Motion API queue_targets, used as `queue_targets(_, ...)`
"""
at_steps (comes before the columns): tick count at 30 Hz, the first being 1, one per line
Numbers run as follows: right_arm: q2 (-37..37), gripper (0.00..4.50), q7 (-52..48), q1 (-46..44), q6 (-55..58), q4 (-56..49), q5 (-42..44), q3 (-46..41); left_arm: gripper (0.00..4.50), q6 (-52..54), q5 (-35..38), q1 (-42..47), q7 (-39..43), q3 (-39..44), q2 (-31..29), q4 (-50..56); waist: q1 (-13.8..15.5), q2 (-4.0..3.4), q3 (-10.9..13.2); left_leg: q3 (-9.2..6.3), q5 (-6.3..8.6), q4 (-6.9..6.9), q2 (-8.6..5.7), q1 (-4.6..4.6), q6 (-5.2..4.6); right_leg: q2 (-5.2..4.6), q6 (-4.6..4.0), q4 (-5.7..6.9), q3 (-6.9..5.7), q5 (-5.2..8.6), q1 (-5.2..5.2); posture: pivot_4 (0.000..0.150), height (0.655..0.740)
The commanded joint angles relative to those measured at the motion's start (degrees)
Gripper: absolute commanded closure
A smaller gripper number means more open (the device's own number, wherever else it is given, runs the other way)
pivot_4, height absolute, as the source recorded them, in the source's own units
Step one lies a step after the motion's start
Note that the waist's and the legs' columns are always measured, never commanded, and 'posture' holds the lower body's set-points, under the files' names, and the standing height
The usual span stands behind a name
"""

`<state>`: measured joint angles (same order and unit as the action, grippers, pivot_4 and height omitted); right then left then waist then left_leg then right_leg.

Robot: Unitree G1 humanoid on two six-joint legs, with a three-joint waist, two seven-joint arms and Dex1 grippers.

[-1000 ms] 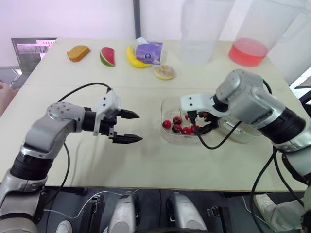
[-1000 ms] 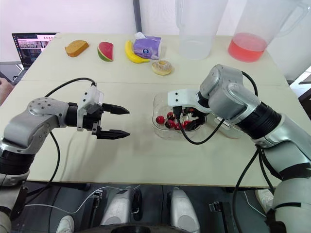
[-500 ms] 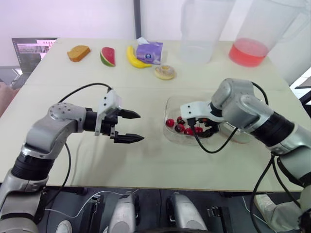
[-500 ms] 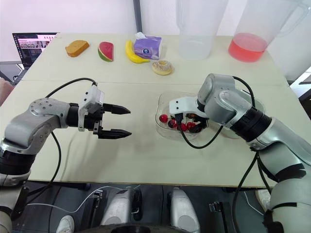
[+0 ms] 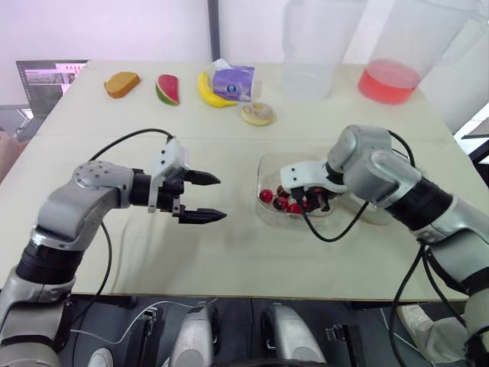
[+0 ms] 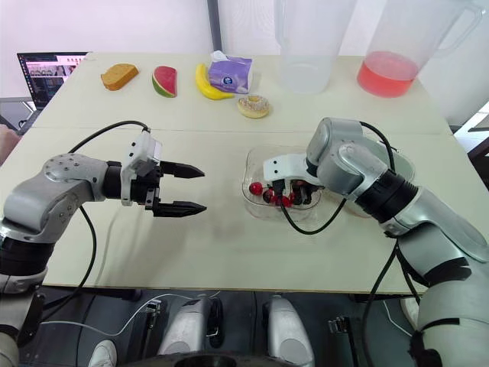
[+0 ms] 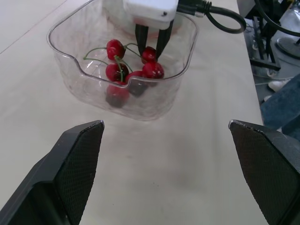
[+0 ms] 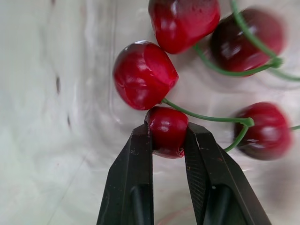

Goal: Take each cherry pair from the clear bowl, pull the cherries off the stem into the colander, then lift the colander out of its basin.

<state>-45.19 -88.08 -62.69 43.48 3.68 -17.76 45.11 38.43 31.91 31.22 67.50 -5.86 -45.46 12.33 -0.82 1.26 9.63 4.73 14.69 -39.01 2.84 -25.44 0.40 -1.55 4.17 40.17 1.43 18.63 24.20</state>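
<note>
- Pale bench [image 5: 229, 252] against a light wall, laptop screen [image 5: 47, 79] off its far left corner.
- Along the far edge, from the left: bread slice [image 5: 122, 82], watermelon slice [image 5: 167, 89], banana [image 5: 208, 90], purple tissue pack [image 5: 234, 82], doughnut [image 5: 258, 114].
- Further right at the back, clear pitcher [image 5: 313, 53] and a second pitcher with red liquid [image 5: 397, 57].
- Clear bowl [image 7: 93, 82] on the bench right of centre, upright, several red cherries [image 7: 115, 48] with green stems lying in its bottom.
- Right pincer [image 8: 167, 129] lowered into the clear bowl from the right side, fingers pointing down among the fruit.
- Clamped on one cherry [image 8: 167, 136], a black finger pressed to each side of it.
- Green stem [image 8: 206, 115] running from just above that cherry across to a joint beside another one; which fruit it belongs to, impossible to tell.
- A larger cherry touching the clamped one just past the fingertips.
- Left pincer [image 5: 220, 198] hovering above bare bench left of the clear bowl, near it but apart, aimed toward it.
- Its two black fingers spread wide, nothing between them.
</note>
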Motion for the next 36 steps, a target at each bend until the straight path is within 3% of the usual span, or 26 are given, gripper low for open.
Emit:
queue_targets(1,-1.43,4.06,-0.75,-3.2,1.51,-4.07,0.45,-5.21,0.0,-0.36,0.45,1.34,0.26,1.51,-0.2,0.5,0.01,0.0,0.0,0.0,0.0,0.0,0.0,0.0,0.0,0.0,0.0,0.0,0.0,0.0,0.0,0.15,0.74)
queue_targets(7,-6.83,4.06,-1.79,-1.43,7.41,-16.69,3.4,-12.87,0.0,0.43,1.32,3.9,0.64,1.96,0.51,-1.61,0.3,0.0,0.0,-0.01,0.01,-0.02,-0.02,-0.01,-0.01,-0.02,0.0,0.0,-0.02,0.0,-0.02,0.15,0.74)
queue_targets(12,-6.84,4.06,6.37,2.95,11.0,-26.26,4.1,-19.65,0.0,0.96,1.93,6.43,1.09,2.17,1.55,-3.71,-0.07,0.0,-0.01,-0.04,0.01,-0.04,0.0,0.0,-0.02,-0.03,0.0,0.0,-0.03,0.0,-0.06,0.15,0.74)
queue_targets(20,-6.7,4.06,24.66,22.92,-1.11,-43.17,0.44,-26.56,0.0,6.25,4.58,13.71,-5.99,4.02,8.81,-7.34,0.25,0.0,-0.01,-0.09,0.0,-0.14,-0.04,-0.02,0.0,-0.02,0.02,0.02,0.0,0.0,-0.12,0.15,0.74)
queue_targets(25,-3.25,4.06,33.8,29.24,-1.93,-46.7,-5.17,-24.09,0.0,13.08,7.16,17.69,-14.73,5.37,16.68,-8.72,0.13,0.02,-0.02,-0.15,-0.13,-0.16,-0.05,0.06,0.23,0.01,0.03,0.03,0.0,0.0,-0.21,0.15,0.74)
queue_targets(32,-0.86,4.06,34.72,28.63,-1.32,-45.75,-7.78,-22.15,0.0,19.14,9.78,14.94,-24.83,6.21,26.05,-5.9,0.0,-0.01,-0.04,-0.2,-0.2,-0.16,-0.01,0.09,0.35,0.0,0.03,0.05,0.02,0.0,-0.24,0.15,0.74)
queue_targets(36,-0.23,4.06,34.21,27.67,-1.01,-45.52,-8.23,-21.93,0.0,19.51,9.31,13.36,-27.05,5.23,28.08,-5.3,0.02,-0.01,-0.04,-0.21,-0.21,-0.16,-0.03,0.1,0.36,0.0,0.03,0.04,0.02,0.0,-0.27,0.15,0.74)
